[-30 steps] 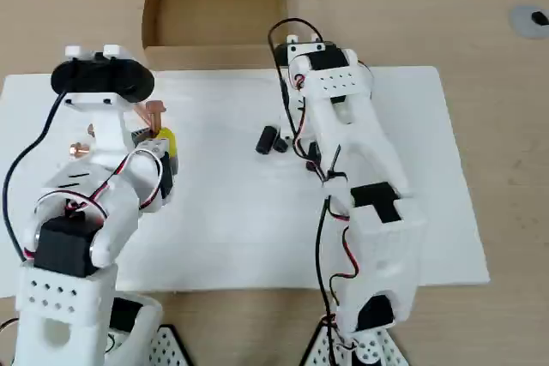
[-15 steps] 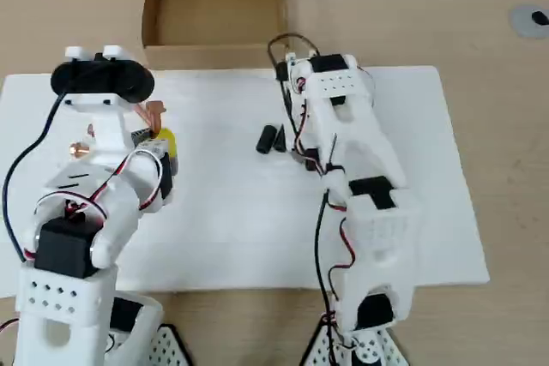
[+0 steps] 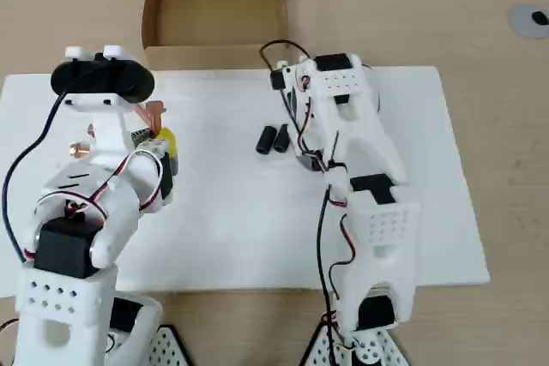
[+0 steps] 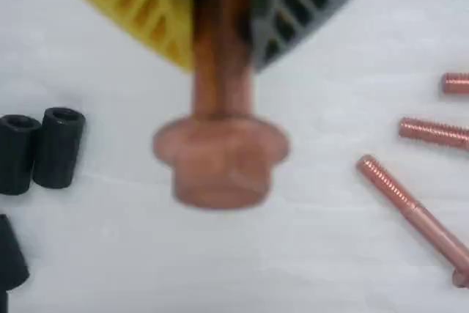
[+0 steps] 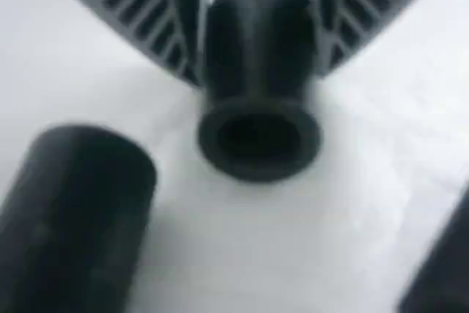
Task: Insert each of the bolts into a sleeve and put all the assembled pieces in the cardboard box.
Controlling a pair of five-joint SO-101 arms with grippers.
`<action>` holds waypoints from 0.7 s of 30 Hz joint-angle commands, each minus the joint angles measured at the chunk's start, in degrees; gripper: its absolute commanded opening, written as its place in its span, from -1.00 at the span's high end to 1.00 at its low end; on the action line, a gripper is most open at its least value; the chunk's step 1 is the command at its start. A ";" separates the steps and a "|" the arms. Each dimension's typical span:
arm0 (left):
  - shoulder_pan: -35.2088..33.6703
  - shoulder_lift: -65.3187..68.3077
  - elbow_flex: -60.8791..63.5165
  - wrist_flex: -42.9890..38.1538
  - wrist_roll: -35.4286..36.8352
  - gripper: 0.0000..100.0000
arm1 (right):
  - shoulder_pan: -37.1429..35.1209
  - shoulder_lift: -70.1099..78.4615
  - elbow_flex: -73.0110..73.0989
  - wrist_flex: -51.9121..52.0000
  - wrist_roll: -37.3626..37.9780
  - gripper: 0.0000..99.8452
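My left gripper [image 4: 223,42], with one yellow and one grey finger, is shut on the shank of a copper bolt [image 4: 220,155], flanged head pointing away from the fingers. In the high view this bolt [image 3: 154,113] is held over the white mat's left part. My right gripper [image 5: 256,71] is shut on a black sleeve [image 5: 256,119], open bore facing the camera, just above the mat. Two loose black sleeves [image 3: 274,139] lie side by side left of the right arm. The open cardboard box [image 3: 214,40] stands at the mat's far edge.
Three loose copper bolts [image 4: 418,214] lie on the mat near the left gripper, and one bolt head [image 3: 79,150] shows beside the left arm. A white mat [image 3: 223,212] covers the wooden table. Black cables hang along the right arm [image 3: 377,212].
The right arm's wrist has swung a little to the left, toward the two loose sleeves. The left arm and its bolt have stayed where they were.
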 commanded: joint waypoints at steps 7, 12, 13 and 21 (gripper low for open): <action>-0.97 -2.68 -6.77 -1.05 -0.26 1.00 | 0.57 1.45 -8.31 9.76 4.04 0.98; -0.53 -11.30 -8.26 -1.05 -0.35 1.00 | -0.04 -11.65 -8.48 9.67 4.13 0.98; -0.53 -13.67 -8.09 -1.05 -0.35 1.00 | -0.31 -14.55 -8.66 9.58 4.13 0.98; -0.97 -34.68 3.08 -0.62 -0.35 0.99 | -4.88 -40.84 -9.27 9.41 4.22 0.98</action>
